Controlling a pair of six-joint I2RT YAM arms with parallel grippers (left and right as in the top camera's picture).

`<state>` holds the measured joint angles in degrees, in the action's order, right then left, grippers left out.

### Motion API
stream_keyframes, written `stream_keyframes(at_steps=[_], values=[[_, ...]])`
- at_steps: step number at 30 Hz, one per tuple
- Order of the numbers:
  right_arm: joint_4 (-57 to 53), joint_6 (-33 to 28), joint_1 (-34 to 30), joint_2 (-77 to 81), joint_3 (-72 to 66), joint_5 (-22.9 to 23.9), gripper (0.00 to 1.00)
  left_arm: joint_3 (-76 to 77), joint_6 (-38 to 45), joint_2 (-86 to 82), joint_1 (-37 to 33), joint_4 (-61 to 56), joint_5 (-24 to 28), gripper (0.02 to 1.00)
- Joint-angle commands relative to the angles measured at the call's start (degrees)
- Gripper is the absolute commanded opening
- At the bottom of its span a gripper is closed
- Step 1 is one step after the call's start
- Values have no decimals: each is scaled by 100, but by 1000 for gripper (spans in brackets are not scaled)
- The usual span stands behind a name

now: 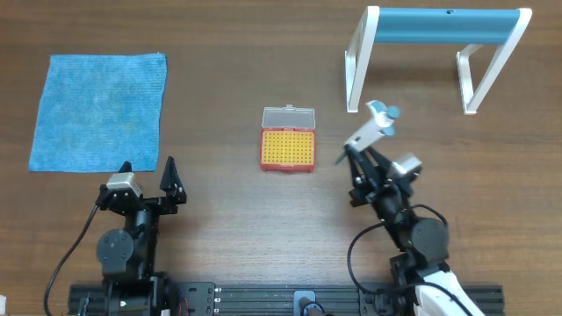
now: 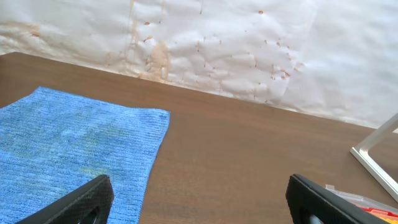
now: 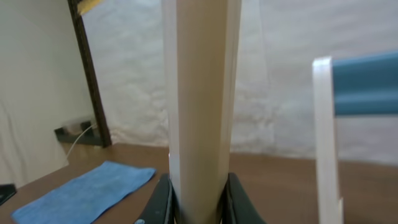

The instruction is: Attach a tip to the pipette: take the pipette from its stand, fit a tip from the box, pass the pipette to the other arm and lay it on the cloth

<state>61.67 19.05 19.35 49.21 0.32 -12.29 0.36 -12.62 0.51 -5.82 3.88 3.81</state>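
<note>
Pipette (image 3: 199,93) is sitting clenched in right end effector (image 3: 199,205), left end effector (image 2: 199,208) hanging released; best lowering it plumb into the tip box (image 1: 288,151).

The pipette (image 1: 364,133) (image 3: 199,112), white-bodied with a grey-blue head, is hanging clear of its stand (image 1: 443,26) (image 3: 360,84). It is being clamped across the body by the right gripper (image 1: 360,167) (image 3: 199,199), and is tilting with the head toward the stand. The stand, two white end frames under a blue bar, is standing upright at the table's far right. The box (image 1: 288,149) (image 2: 360,200), orange with rows of yellow tips, is sitting mid-table with its clear lid folded back. The blue cloth (image 1: 99,112) (image 2: 68,155) (image 3: 87,190) is lying flat at the far left, well apart from the box.
</note>
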Motion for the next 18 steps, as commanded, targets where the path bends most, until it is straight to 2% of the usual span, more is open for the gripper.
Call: stream_keyframes(at_steps=[1, 6, 10, 13, 18], values=[[358, 87, 702, 1010, 433, 654, 77, -4, 96, -31, -15, 52, -59, 901], [1196, -354, 962, 2420, 1174, 654, 75, -4, 96, -31, -15, 52, -59, 899], [1930, -376, 1139, 3427, 1600, 651, 75, -4, 94, -31, -15, 52, -59, 899], [1950, -577, 1285, 3886, 1869, 649, 75, -4, 94, -31, -15, 52, -59, 899], [1810, -1257, 1360, 4264, 2199, 651, 75, -4, 94, -31, -15, 52, -59, 899]])
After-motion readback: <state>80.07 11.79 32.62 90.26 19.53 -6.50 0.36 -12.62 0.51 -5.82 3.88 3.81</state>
